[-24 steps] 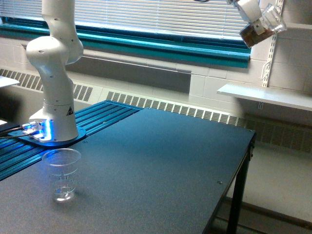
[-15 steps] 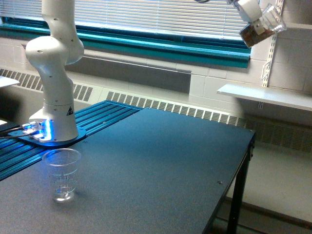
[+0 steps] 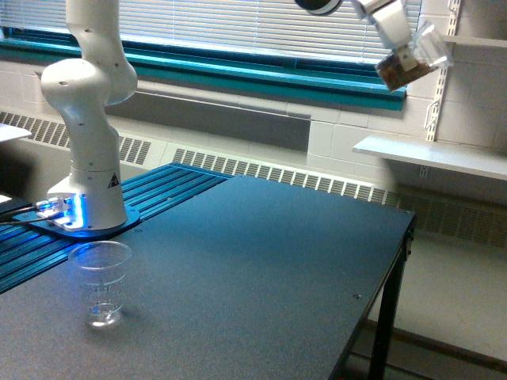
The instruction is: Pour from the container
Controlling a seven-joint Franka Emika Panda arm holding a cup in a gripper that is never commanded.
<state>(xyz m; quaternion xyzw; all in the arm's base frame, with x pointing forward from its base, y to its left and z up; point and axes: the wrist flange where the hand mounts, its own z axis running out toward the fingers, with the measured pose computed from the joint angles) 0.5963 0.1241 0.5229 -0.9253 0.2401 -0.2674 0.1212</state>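
High at the exterior view's upper right, my gripper (image 3: 400,43) is shut on the container (image 3: 412,62), a small clear jar with brown nuts showing inside. The jar hangs tilted in the air, well above the dark table (image 3: 261,269). A tall clear ribbed plastic cup (image 3: 101,283) stands upright on the table at the exterior view's lower left, far from the jar.
The arm's white base (image 3: 85,119) stands on a blue-lit mount at the exterior view's left, just behind the cup. A white wall shelf (image 3: 432,154) and radiator grilles lie beyond the table's far edge. The table's right edge drops to the floor.
The gripper with the container has shifted toward the exterior view's left and slightly down. The cup has not moved.
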